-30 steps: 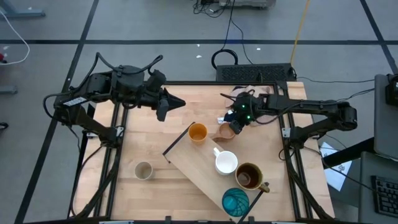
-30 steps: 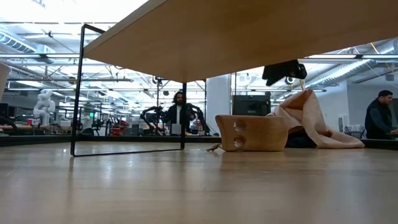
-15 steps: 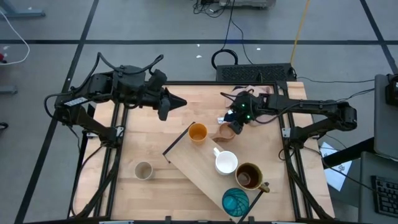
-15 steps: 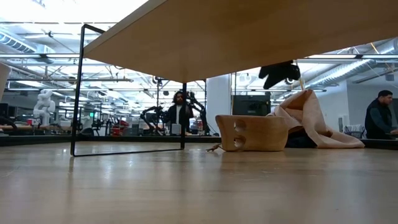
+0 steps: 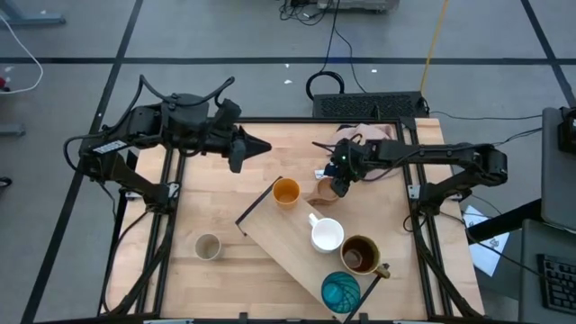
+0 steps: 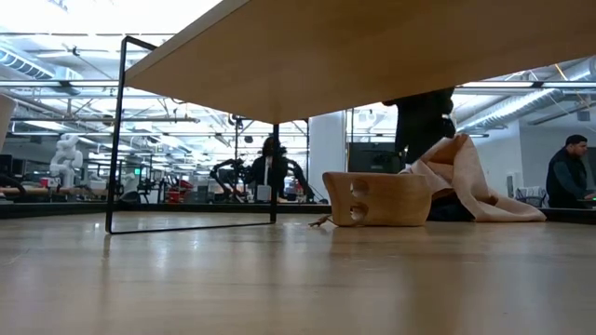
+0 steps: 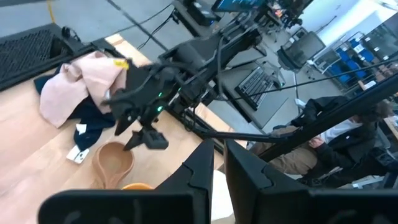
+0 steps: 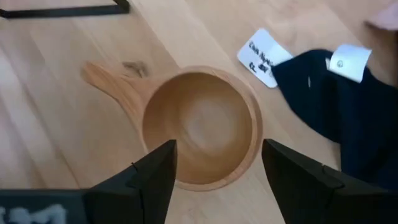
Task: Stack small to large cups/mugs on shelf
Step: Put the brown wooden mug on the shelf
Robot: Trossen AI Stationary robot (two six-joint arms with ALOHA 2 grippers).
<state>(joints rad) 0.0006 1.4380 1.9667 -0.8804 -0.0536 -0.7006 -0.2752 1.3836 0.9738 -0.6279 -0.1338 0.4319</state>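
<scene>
Tan wood, the handled cup [image 8: 199, 127] sits upright on the tabletop [image 5: 207, 193] just off the shelf's [image 5: 288, 252] far edge, beside the orange cup [image 5: 286, 192]; the right gripper [image 8: 214, 165] hangs directly above it, fingers [image 8: 152, 171] spread to either side of the rim and holding nothing; a navy cloth [image 8: 339, 106] with white tags lies just beside the cup, and a pink cloth [image 7: 84, 84] is heaped on it toward the table's far edge.

Light wood, the shelf lies slantwise across the table; on it stand the orange cup at the upper end, then the white mug [image 5: 327, 236], the brown mug [image 5: 360, 255] and the teal cup [image 5: 341, 292] at the near end; the beige cup [image 5: 208, 246] stands alone on the tabletop, well apart on the left.

The left gripper [image 5: 255, 147] waits over the table's far left part, fingers nearly together and empty.

In the low view people [image 6: 566, 172] show in the room beyond.
</scene>
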